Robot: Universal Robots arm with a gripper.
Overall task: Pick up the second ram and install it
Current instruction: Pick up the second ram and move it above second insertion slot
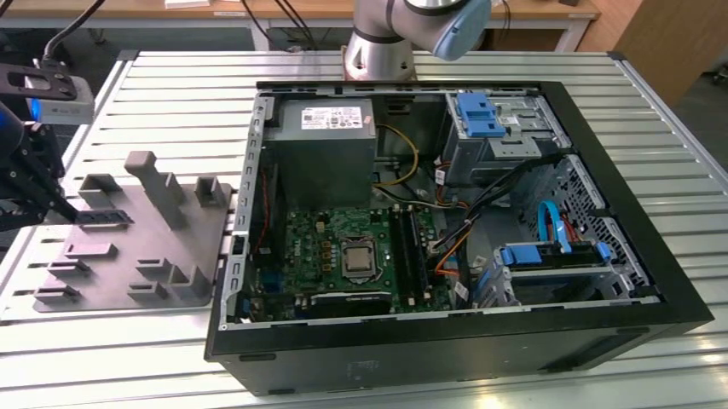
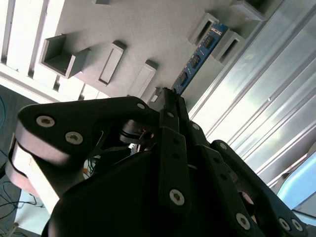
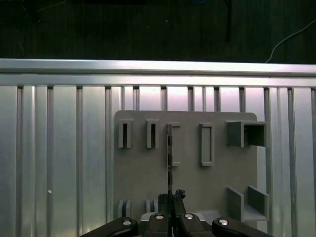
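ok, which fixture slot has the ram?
None: the gripper holds a thin dark ram on edge above the slot in line with it. The neighbouring slots look empty.

Counts: 1 robot arm (image 1: pixel 410 25), 1 gripper (image 3: pixel 171 197). 1 ram stick (image 3: pixel 169 148) held above 1 grey holder plate (image 3: pixel 143 173). 1 open computer case (image 1: pixel 455 345), at 3 o'clock from the plate in the exterior view. Inside the case: 1 green motherboard (image 1: pixel 307 247), 1 grey power supply (image 1: pixel 324 149), 2 blue drive caddies (image 1: pixel 476 115) at 1 and 4 o'clock. 1 slatted metal table (image 1: pixel 170 94).
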